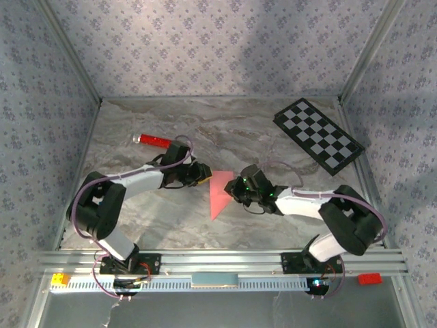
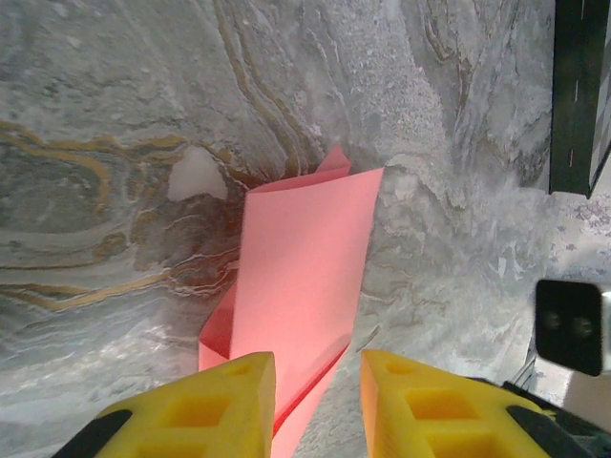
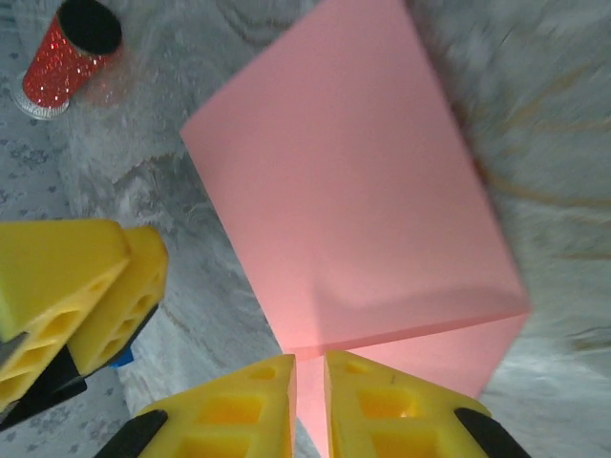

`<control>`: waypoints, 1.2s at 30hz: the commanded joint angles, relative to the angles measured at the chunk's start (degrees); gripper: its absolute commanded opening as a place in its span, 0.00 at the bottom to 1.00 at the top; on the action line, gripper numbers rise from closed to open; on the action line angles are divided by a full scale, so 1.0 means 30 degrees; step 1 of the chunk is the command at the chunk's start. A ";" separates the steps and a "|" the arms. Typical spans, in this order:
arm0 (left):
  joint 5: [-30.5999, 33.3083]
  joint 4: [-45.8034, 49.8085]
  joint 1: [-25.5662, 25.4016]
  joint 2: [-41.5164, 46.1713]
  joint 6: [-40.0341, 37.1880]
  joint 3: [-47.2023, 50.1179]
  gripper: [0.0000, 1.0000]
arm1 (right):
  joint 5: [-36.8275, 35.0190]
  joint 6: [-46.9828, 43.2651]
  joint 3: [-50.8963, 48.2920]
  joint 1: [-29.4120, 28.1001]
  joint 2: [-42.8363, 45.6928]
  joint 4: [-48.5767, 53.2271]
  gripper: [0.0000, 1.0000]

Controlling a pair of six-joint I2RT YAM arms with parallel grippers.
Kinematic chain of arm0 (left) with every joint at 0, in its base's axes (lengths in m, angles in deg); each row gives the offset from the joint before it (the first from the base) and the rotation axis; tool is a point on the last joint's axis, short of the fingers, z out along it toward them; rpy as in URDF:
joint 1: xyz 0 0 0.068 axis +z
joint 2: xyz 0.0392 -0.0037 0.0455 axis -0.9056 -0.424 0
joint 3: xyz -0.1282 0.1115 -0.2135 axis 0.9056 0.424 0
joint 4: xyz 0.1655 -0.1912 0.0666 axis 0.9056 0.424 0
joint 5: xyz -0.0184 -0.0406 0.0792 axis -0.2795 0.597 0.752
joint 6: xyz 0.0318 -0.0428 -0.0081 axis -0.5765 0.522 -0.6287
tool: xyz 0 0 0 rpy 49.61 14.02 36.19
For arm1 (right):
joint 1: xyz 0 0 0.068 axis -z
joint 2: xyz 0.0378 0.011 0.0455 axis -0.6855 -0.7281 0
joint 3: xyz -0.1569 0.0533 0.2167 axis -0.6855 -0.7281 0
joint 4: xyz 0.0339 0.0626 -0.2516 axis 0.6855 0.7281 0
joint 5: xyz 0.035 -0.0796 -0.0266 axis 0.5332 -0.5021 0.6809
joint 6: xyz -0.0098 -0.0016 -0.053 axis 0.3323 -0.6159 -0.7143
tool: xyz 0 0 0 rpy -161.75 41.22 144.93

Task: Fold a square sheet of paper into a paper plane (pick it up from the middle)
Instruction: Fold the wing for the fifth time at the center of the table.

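The left gripper (image 2: 317,408) has its yellow jaws parted, and an edge of the pink paper lies in the gap. The right gripper (image 3: 310,393) is nearly closed astride the fold; I cannot tell whether it pinches. The one square sheet of paper (image 1: 220,193), folded, lies mid-table (image 1: 171,225) between both grippers. Its long axis runs near-to-far, with the point toward the arm bases. One red cylinder (image 1: 154,141) lies well apart at far left, one checkerboard (image 1: 318,134) at far right.
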 commanded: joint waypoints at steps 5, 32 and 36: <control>-0.0891 -0.0336 -0.0518 -0.1122 0.0258 -0.1300 0.26 | 0.0130 -0.2748 -0.0612 0.1415 0.1382 0.2499 0.18; 0.0232 0.0820 -0.0495 -0.3872 -0.0092 -0.0408 0.17 | 0.4325 -0.5413 0.1035 0.3292 -0.1393 0.2248 0.38; 0.0218 0.0614 -0.0379 -0.3873 -0.0122 -0.0112 0.17 | 0.4728 -0.5299 0.1134 0.3409 -0.2009 0.1879 0.39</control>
